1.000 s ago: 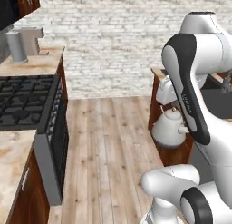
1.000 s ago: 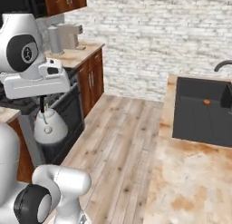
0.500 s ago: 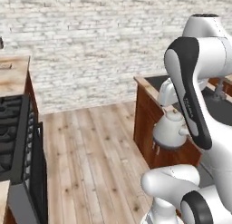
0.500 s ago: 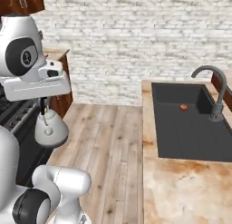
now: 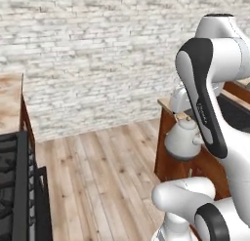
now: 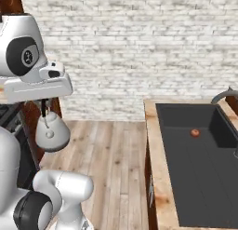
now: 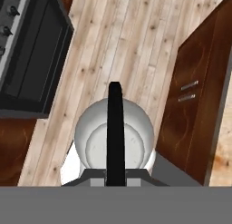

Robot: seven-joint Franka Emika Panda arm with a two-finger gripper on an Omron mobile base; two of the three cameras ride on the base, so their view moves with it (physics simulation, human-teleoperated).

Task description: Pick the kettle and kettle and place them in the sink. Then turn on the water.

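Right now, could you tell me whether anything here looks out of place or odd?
One thing: a small red apple lies in the black sink, an unusual spot. Otherwise the kettle hangs upright from the gripper by its black handle, over the wooden floor.

kettles: one is seen, a kettle (image 6: 52, 131) with a black handle
sinks: one sink (image 6: 195, 178)
apples: one small red apple (image 6: 195, 132)
stoves: one stove (image 5: 14, 186)

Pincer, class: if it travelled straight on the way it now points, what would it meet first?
The pincer points down and holds the kettle by its black handle. Beyond the kettle, the wooden floor looks like the first thing met, though depth is unclear.
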